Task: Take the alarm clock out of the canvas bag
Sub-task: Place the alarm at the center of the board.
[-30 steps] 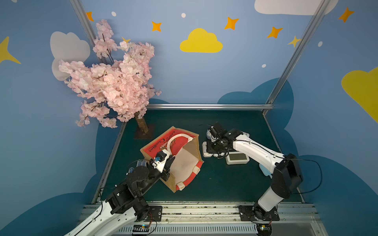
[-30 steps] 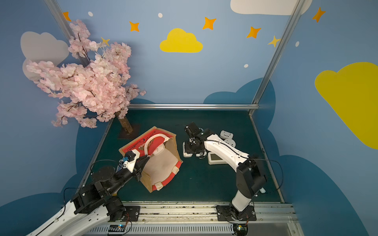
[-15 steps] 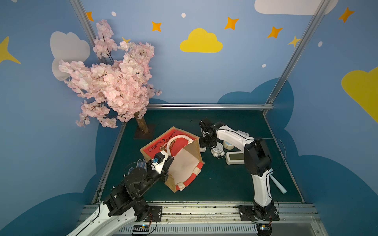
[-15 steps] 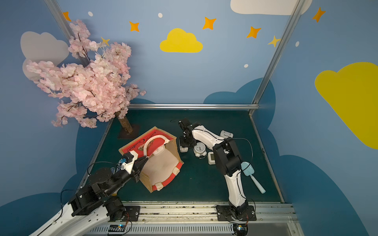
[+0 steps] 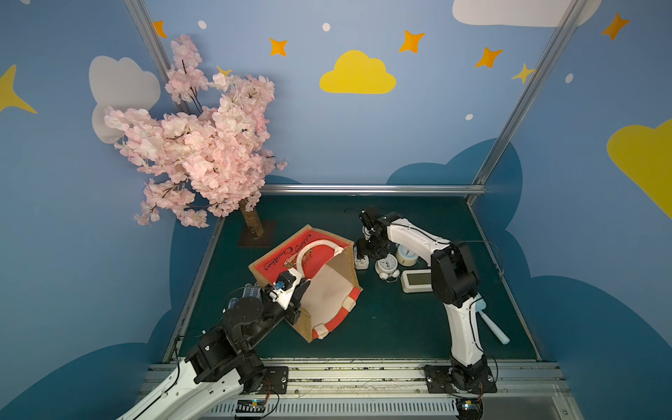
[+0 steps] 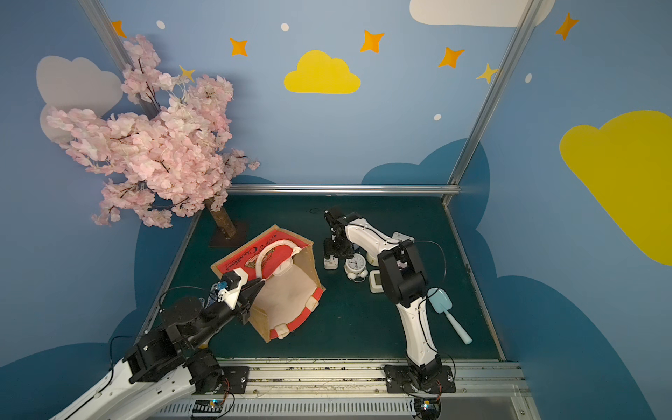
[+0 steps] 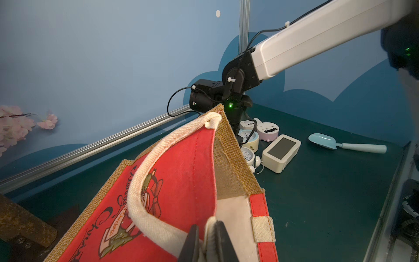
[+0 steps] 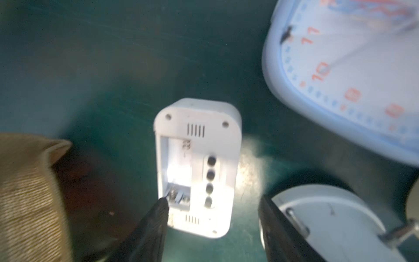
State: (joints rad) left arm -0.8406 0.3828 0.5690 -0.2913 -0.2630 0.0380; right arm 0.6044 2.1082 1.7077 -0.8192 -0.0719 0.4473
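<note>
Here, L gripper (image 7: 207,229) is pinching the canvas bag's (image 5: 291,254) rope handle (image 7: 140,181); R gripper (image 8: 213,200), jaws spread, is hovering w/ alarm clock (image 8: 197,140) just below it.

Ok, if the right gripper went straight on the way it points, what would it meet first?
Most likely the small white clock lying back-up; the right gripper, jaws open, points at one end of it. The gap between them is unclear.

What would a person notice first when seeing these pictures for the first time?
A big pink blossom tree fills the back left corner. A red and tan canvas bag lies on its side mid-table, the left gripper shut on its rim. Beside it, several clocks sit by the open right gripper.
</note>
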